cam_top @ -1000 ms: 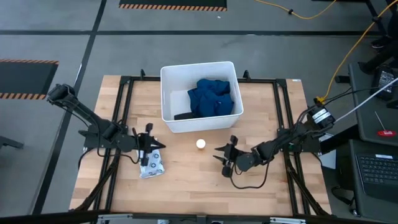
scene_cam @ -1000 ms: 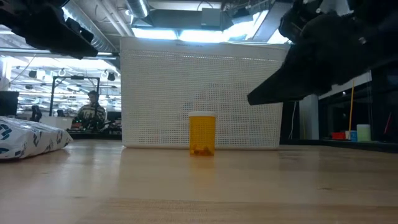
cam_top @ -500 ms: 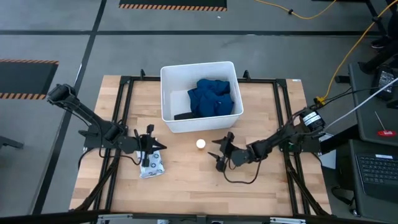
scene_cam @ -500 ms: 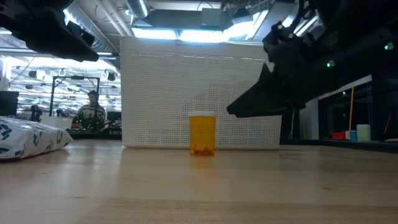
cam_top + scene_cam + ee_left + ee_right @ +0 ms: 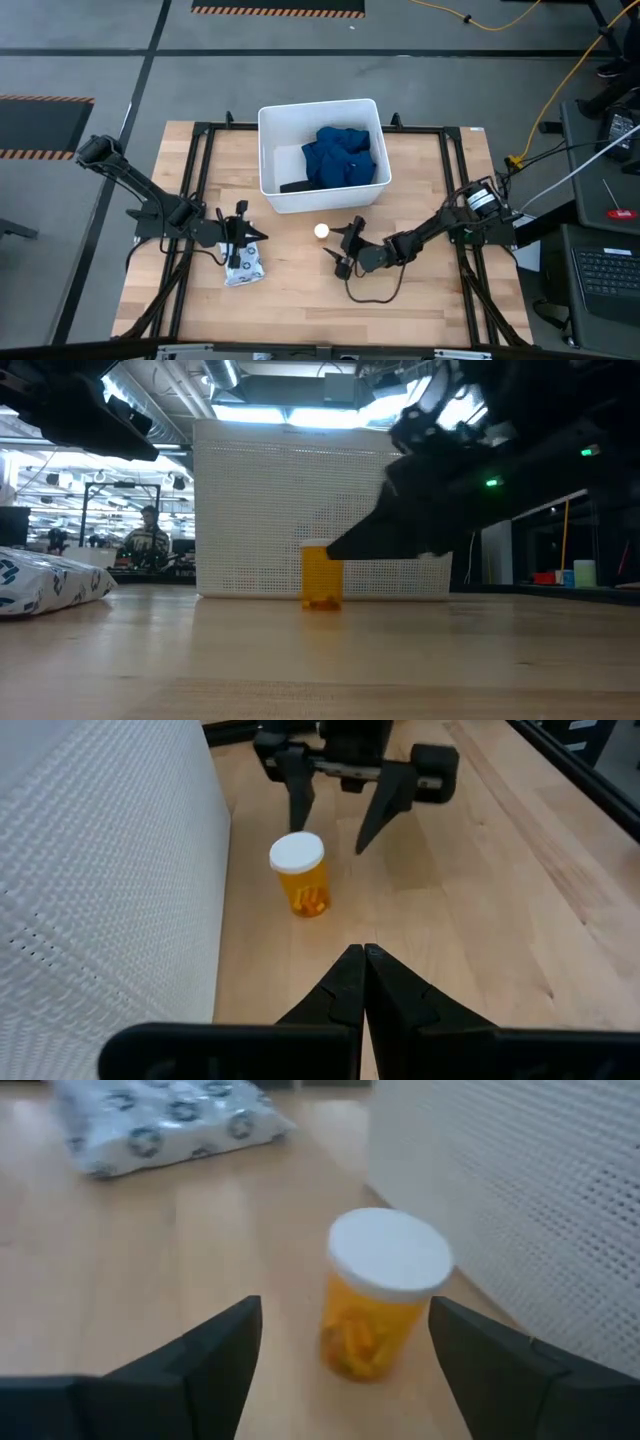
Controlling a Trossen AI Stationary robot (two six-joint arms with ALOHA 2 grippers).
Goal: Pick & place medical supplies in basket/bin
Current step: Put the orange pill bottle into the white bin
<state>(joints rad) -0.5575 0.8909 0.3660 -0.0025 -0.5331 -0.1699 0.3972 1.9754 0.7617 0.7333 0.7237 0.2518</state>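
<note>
**Right tool lines up on the bottle**

The bottle (image 5: 321,231) stands upright on the surface (image 5: 300,300), white cap up, just in front of the bin (image 5: 270,150) and not touching its wall. The right tool (image 5: 340,250) is close beside it with its fingers spread wide and nothing between them. In the right wrist view the bottle (image 5: 385,1295) sits straight ahead of the open gap, nearer one finger than the other, with the bin wall (image 5: 520,1200) close behind it on one side. Its long axis is vertical, so the fingers would meet its round sides.

The bottle lies ahead of the right tool, toward the bin, and the right arm is much the nearer. A short forward move should bring the fingers around the body below the cap. The risk, as I judge it, is a fingertip nudging the bottle over or catching the bin wall.

The left tool (image 5: 243,238) is closed and empty, hovering by the packet (image 5: 244,267) at the surface's left. The packet is still outside the bin. The cloth (image 5: 345,155) and the black oblong (image 5: 296,186) already lie in the bin.
</note>
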